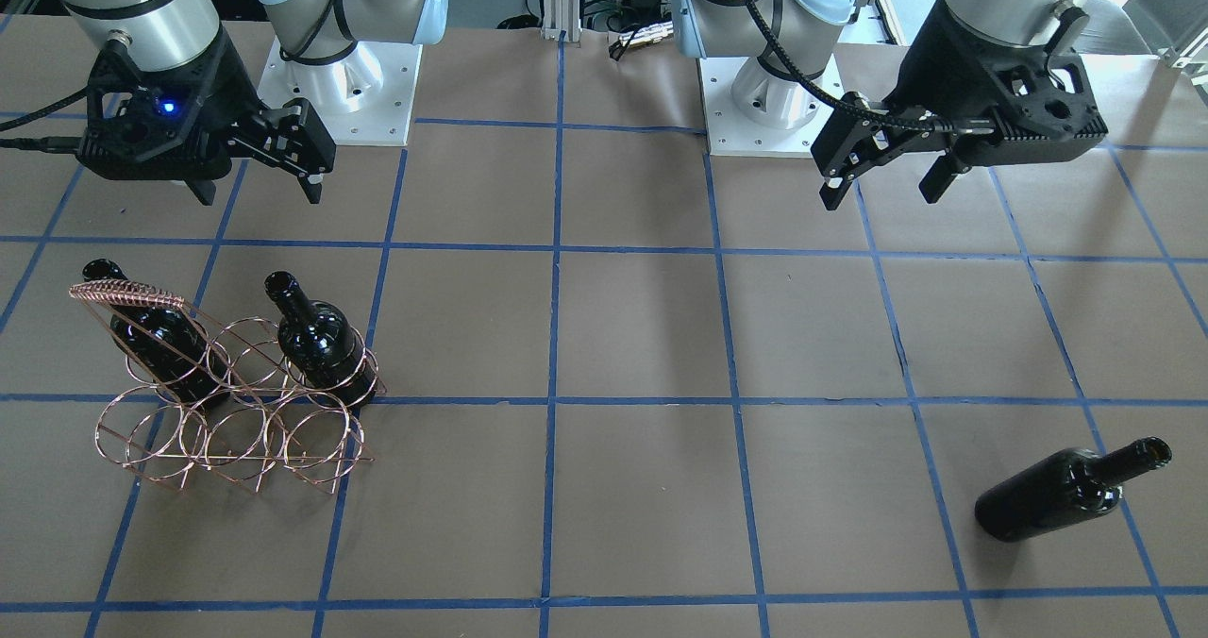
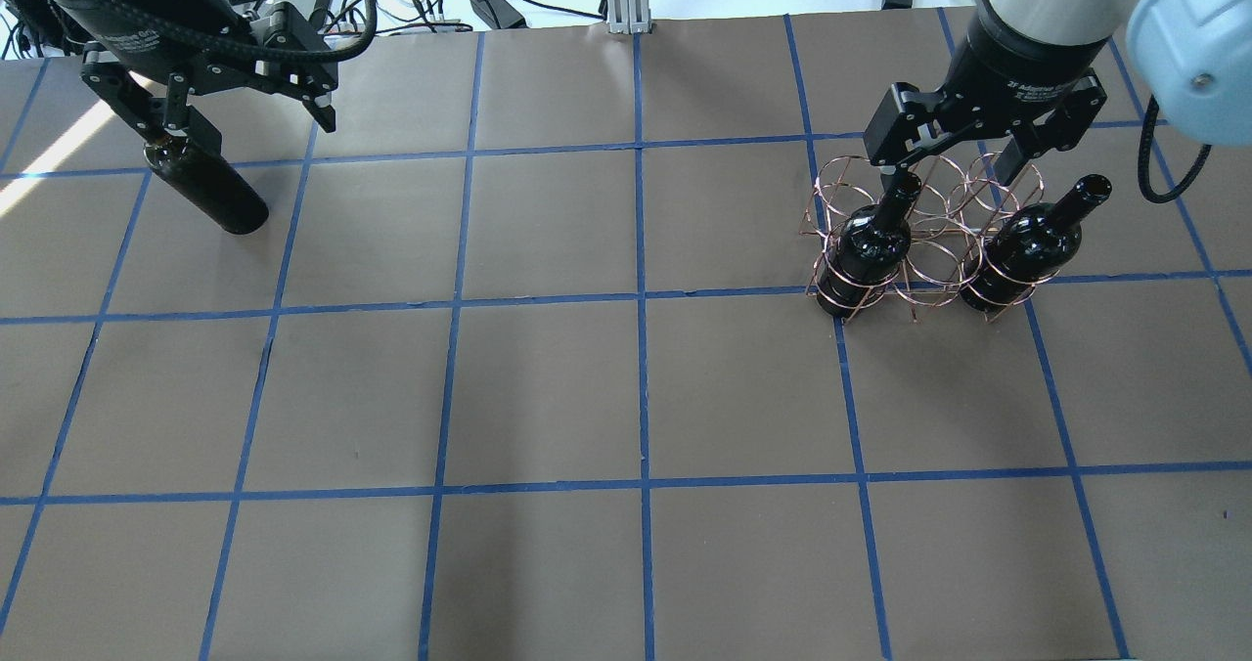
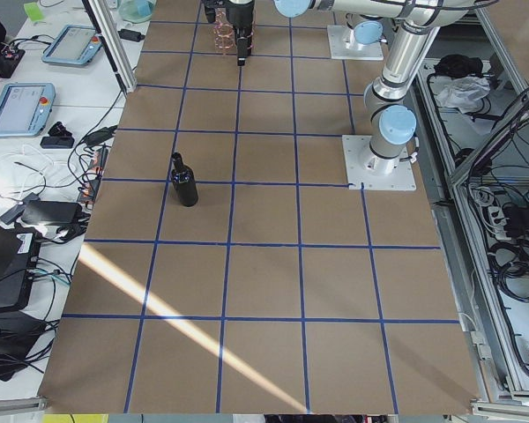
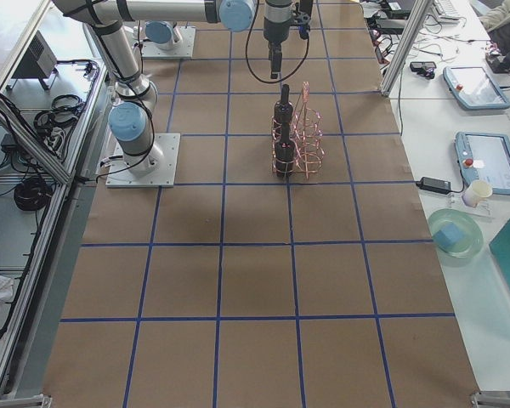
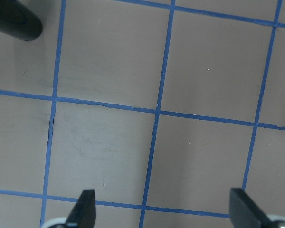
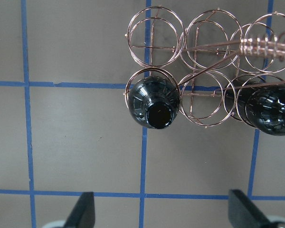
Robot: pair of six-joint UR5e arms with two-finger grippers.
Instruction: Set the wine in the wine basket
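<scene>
Left claw (image 1: 882, 194) first: you can see its two fingers spread wide with nothing between them, hanging in the air above the brown paper-covered table (image 1: 642, 336) with its blue tape grid. The wine you want, a glossy black glass bottle (image 1: 1048, 501) with a slim neck and lipped mouth, stands upright on the table on the robot's left side, towards the operators' edge, touching nothing. In the left wrist view only a dark part of it shows in the top corner, well clear of the fingertips (image 5: 85, 206).

Your right claw (image 1: 257, 190) is likewise wide open and empty. It hangs on the robot's side of the copper-coloured wire basket (image 1: 236, 411), six round rings in two rows under a wire-wrapped arched handle, and touches neither wire nor glass. A second bottle (image 1: 156, 341) and a third bottle (image 1: 319, 345) stand upright in the two end rings of the row nearer the robot. The lone bottle and the basket sit well apart, on opposite sides of the table.
</scene>
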